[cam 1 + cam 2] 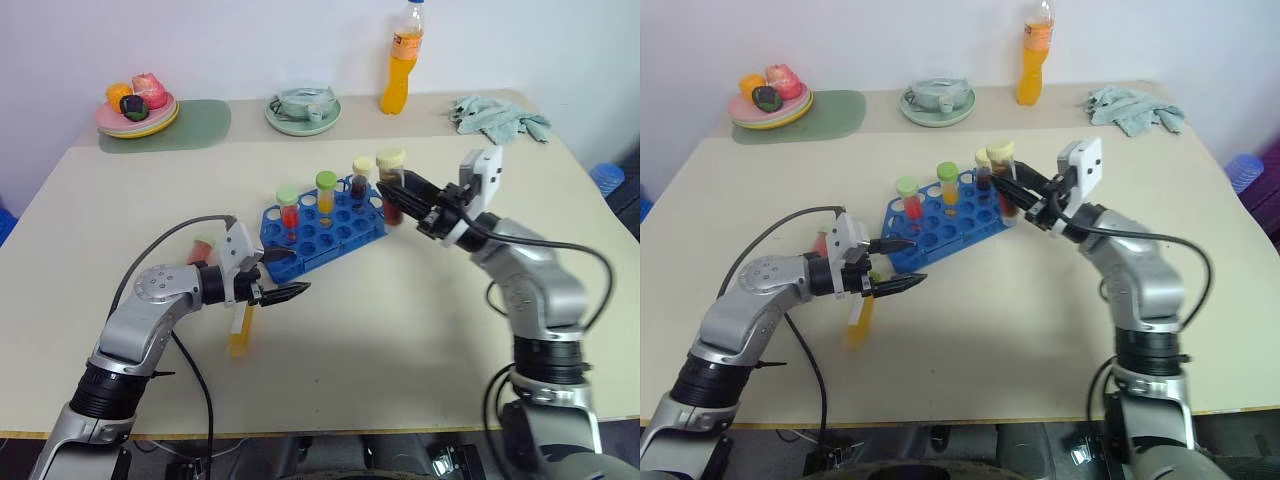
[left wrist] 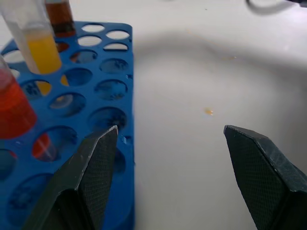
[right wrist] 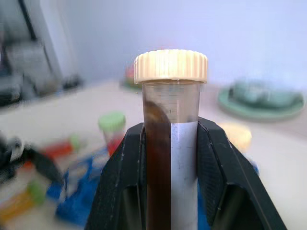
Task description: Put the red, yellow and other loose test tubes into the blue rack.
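Carrying a dark brown tube (image 1: pixel 391 190) toward the blue rack (image 1: pixel 322 228), clamped upright between the fingers of the right gripper (image 1: pixel 405 203) and held just above the rack's far-right corner. Seated already: a red tube with green cap (image 1: pixel 288 212), a yellow-orange tube with green cap (image 1: pixel 326 196), and another dark tube with pale cap (image 1: pixel 361 180), all upright in holes along the rack's far side. Waiting on the table (image 1: pixel 400 330): one yellow tube (image 1: pixel 240 330) lying flat just beneath the left gripper (image 1: pixel 283 277), plus a reddish tube (image 1: pixel 200 247) partly hidden behind that arm. Left gripper spread wide and empty, poised at the rack's near-left corner. Roughly halfway by count, judging from this: three racked, one in transit, two loose.
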Controlling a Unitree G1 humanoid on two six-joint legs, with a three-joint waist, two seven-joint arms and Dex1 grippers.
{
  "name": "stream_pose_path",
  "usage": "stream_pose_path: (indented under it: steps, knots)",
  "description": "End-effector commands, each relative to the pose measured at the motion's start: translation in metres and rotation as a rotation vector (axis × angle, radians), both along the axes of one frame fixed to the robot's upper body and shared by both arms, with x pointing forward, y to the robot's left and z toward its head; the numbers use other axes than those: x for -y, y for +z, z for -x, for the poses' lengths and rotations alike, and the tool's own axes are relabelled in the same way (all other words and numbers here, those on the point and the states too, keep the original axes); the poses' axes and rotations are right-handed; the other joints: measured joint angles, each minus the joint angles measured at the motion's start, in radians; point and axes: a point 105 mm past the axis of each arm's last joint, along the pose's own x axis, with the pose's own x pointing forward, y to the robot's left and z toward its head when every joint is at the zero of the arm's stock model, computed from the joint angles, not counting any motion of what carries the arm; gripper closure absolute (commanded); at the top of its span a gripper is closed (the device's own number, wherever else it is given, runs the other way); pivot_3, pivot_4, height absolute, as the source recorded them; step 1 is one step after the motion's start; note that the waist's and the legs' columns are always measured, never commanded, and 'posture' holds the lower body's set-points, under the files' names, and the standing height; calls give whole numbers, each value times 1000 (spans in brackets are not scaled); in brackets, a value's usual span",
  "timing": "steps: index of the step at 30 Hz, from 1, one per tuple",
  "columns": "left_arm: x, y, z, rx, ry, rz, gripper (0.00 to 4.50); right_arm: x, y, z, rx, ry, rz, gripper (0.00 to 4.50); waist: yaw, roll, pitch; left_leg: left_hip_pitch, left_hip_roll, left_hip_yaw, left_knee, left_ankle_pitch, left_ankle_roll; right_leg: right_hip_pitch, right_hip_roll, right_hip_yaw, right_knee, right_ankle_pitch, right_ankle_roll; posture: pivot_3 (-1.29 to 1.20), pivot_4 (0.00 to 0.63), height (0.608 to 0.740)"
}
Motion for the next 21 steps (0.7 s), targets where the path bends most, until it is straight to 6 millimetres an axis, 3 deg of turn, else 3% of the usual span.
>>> stream_pose_path:
  steps: [1,9,16,21]
  knots:
    - [-1,19,-1,72,18,22,865,-2,7,-14,108,-67,-82,3715,-1,0,0,0,0,0,-1,0,-1,0,1,1,0,0,0,0,150,740]
    - [-6,27,2,88,51,1,865,-22,-19,-42,138,-151,-161,3715,-5,0,0,1,1,0,-6,5,-7,-4,3,4,3,0,0,0,150,740]
    - [-14,31,7,88,80,-16,865,-15,-28,-44,139,-159,-167,3715,-3,1,0,4,1,0,-6,3,-5,-6,4,5,4,0,-1,0,150,740]
    - [-18,29,9,83,94,-21,865,-6,-20,-41,158,-158,-200,3715,-3,1,0,5,1,0,-7,2,-4,-6,6,6,4,0,-1,0,150,740]
